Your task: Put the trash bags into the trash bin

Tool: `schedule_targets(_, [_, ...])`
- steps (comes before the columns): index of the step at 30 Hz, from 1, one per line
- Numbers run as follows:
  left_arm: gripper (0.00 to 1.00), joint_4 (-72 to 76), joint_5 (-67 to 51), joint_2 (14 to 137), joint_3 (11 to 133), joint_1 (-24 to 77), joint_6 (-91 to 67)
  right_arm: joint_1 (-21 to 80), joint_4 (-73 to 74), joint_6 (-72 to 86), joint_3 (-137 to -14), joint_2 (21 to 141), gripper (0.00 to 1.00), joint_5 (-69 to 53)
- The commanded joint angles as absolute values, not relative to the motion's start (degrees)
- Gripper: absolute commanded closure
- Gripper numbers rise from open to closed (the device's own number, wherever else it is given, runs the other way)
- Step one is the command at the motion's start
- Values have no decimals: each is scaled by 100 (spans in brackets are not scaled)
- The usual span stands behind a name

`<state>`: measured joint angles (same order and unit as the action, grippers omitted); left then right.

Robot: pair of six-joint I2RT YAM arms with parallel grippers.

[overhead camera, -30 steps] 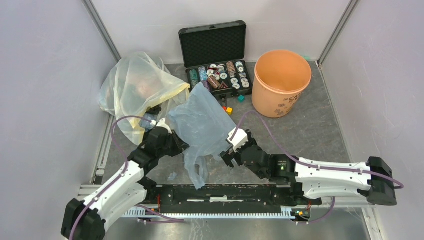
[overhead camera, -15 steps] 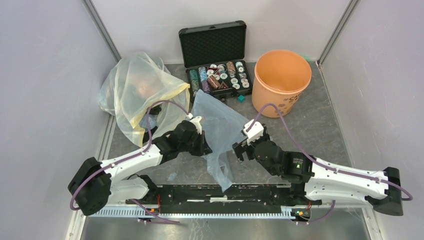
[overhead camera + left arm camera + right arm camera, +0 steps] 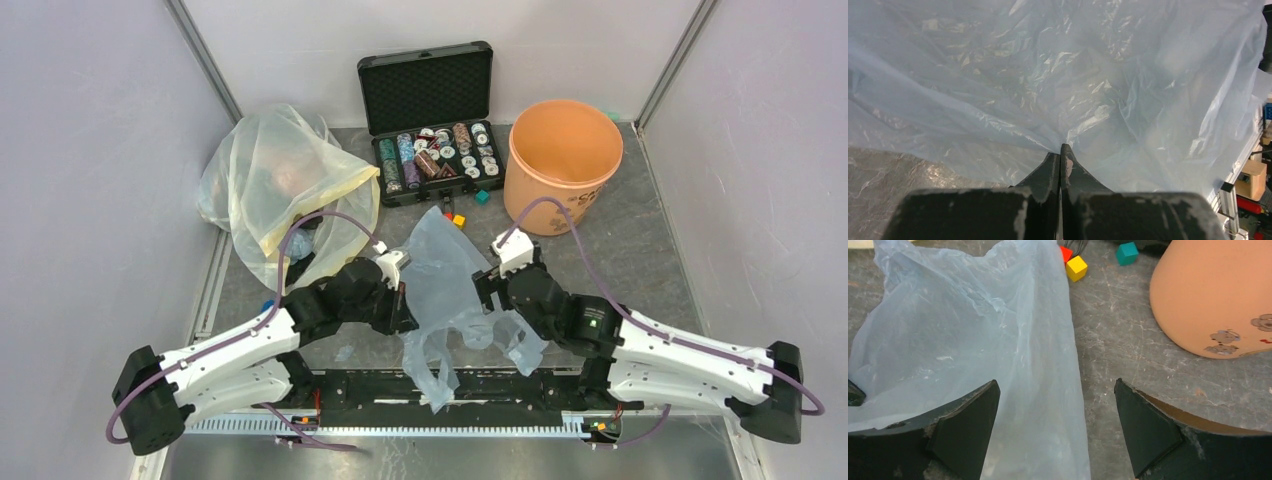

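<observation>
The left claw [image 3: 1062,150] is pressed tight, pinching a fold of the thin blue bag [image 3: 450,270]. The bag lies on the table [image 3: 640,265] between the 2 claws. The right claw [image 3: 1057,390] is spread wide over the bag's edge, holding nothing. This looks like the grabbing step. Next, I think it must close on the bag, then both carry it into the orange bin [image 3: 563,150].

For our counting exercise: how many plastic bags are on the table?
2: the pale blue bag in the middle, the yellowish bag at the back left. Others may lie hidden.
</observation>
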<state>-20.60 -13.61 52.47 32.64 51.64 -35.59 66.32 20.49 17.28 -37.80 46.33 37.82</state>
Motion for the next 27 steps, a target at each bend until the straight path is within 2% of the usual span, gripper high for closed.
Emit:
schedule_targets(1, [98, -2172, -1135, 5302, 3127, 5203, -3418, 6498, 1749, 1844, -4171, 5115, 8, 3146])
schedule_targets(6, [98, -2027, -703, 5408, 2943, 5203, -3431, 6354, 1274, 1848, -4210, 5649, 11, 2543])
schedule_targets(8, [98, -1964, -550, 5422, 2850, 5203, -3431, 6250, 1257, 1926, -4234, 5951, 16, 2526])
schedule_targets(10, [98, -1865, -464, 5412, 2776, 5203, -3404, 6143, 1261, 2028, -4239, 6177, 29, 2428])
schedule_targets(14, [98, -1712, -344, 5441, 2701, 5203, -3249, 6067, 1182, 2251, -4087, 6328, 39, 2399])
schedule_targets(22, [98, -1108, -66, 5810, 2735, 5123, -3231, 6029, 1080, 2501, -3721, 5979, 96, 2112])
schedule_targets(23, [98, -1069, -78, 5905, 2846, 5100, -3162, 6029, 1084, 2555, -3683, 5889, 99, 2060])
schedule_targets(27, [98, -970, -77, 6423, 3392, 5030, -2849, 6027, 927, 2772, -3438, 5457, 100, 1921])
